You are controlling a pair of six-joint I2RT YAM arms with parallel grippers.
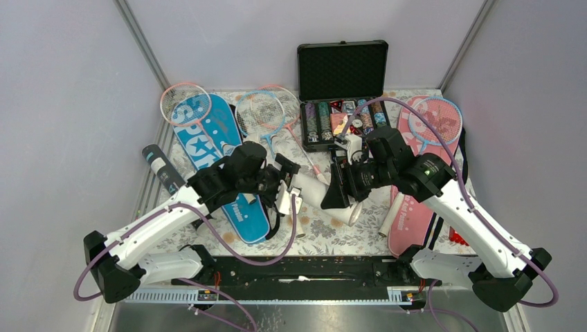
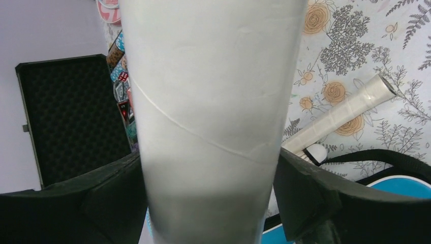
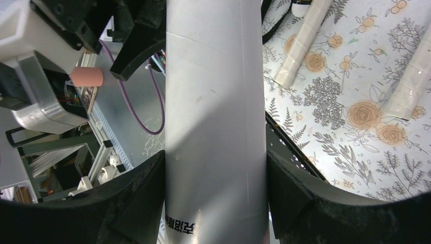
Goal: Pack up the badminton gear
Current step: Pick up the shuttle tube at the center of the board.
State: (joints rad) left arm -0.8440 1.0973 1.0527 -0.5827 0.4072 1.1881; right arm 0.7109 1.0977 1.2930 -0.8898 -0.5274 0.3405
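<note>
A long white tube (image 1: 313,191) is held slanted in the air over the middle of the floral table, and both grippers are at it. My right gripper (image 1: 339,197) is shut on the white tube (image 3: 216,101), with both pads pressed against its sides (image 3: 216,183). My left gripper (image 1: 289,197) is open at the left end of the white tube (image 2: 213,101), its jaws spread wide and close to both sides (image 2: 211,178). A blue cover (image 1: 208,138) lies at the left and a pink cover (image 1: 415,207) at the right. Rackets (image 1: 259,111) lie at the back. A dark tube (image 1: 160,169) lies far left.
An open black case of poker chips (image 1: 342,90) stands at the back centre. A pink racket (image 1: 185,104) rests on the blue cover and a light-blue racket (image 1: 435,117) on the pink one. White-wrapped handles (image 3: 300,46) lie near the tube. Grey walls enclose the table.
</note>
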